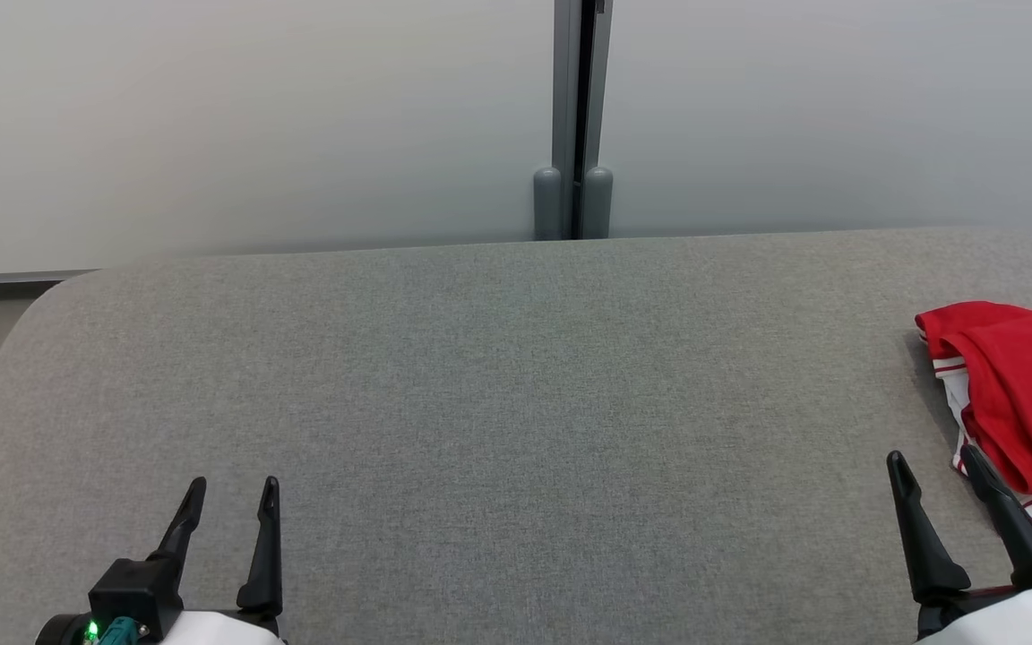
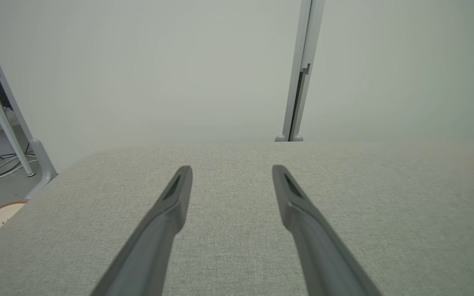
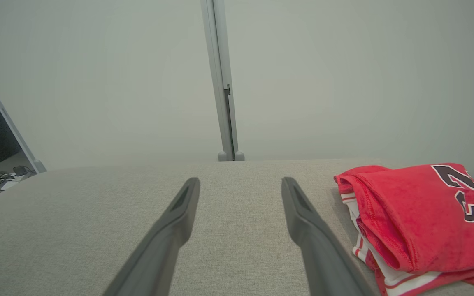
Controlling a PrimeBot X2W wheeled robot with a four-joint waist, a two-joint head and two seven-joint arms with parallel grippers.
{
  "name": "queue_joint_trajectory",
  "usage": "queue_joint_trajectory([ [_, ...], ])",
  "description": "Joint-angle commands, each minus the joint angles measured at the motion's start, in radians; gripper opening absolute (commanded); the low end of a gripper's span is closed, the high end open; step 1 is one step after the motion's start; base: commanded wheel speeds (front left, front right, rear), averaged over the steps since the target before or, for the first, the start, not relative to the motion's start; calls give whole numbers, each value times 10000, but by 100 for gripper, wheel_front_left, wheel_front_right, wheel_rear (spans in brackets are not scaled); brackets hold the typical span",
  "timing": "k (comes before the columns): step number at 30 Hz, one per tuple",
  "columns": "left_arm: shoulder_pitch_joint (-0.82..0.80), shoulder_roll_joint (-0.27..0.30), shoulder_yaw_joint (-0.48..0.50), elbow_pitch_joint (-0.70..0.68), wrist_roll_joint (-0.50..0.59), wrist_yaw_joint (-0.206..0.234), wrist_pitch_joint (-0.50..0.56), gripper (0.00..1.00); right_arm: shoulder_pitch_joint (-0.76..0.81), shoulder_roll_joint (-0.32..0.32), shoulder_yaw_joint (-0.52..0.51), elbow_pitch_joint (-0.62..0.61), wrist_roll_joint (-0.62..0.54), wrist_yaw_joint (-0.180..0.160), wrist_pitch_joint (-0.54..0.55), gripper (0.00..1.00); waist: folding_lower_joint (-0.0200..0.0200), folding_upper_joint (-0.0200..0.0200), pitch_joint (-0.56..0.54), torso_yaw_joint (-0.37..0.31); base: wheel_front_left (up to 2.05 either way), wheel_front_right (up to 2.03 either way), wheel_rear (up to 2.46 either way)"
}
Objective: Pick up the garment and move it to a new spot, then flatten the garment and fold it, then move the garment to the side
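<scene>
At 3 o'clock on the grey counter (image 1: 498,376), in the head view, the red garment (image 1: 1027,394) lies folded, with white striped trim, cut off by the frame edge. The right wrist view adds dark numerals on its top layer; the left wrist view catches a red sliver at 3 o'clock. The left claw (image 1: 234,488) at 7 o'clock and the right claw (image 1: 933,461) at 5 o'clock point toward 12 over the counter, fingers spread wide, pinching nothing. The right claw sits just beside the garment.
</scene>
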Motion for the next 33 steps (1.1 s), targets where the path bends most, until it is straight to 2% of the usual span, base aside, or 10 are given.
queue_joint_trajectory([
  [1,-193,52,-13,24,-50,52,-51,100,-2,-59,-13,-8,13,-1,16,100,0,-1,2,9,0,0,0],
  [2,-15,1,-36,39,-4,-3,-8,0,0,0,9,12,13,0,-3,0,0,-1,2,9,0,0,0],
  [5,175,-130,-100,285,-29,-9,22,0,95,127,83,279,51,0,-4,0,0,-1,4,7,0,0,0],
  [16,-121,-334,356,369,-1942,-312,531,0,-336,227,-39,839,2078,0,-31,0,0,-1,33,-29,0,0,0],
  [33,-470,-588,895,443,-4333,-689,1136,0,-890,364,-213,1557,4571,0,-46,0,0,-1,76,-83,0,0,0],
])
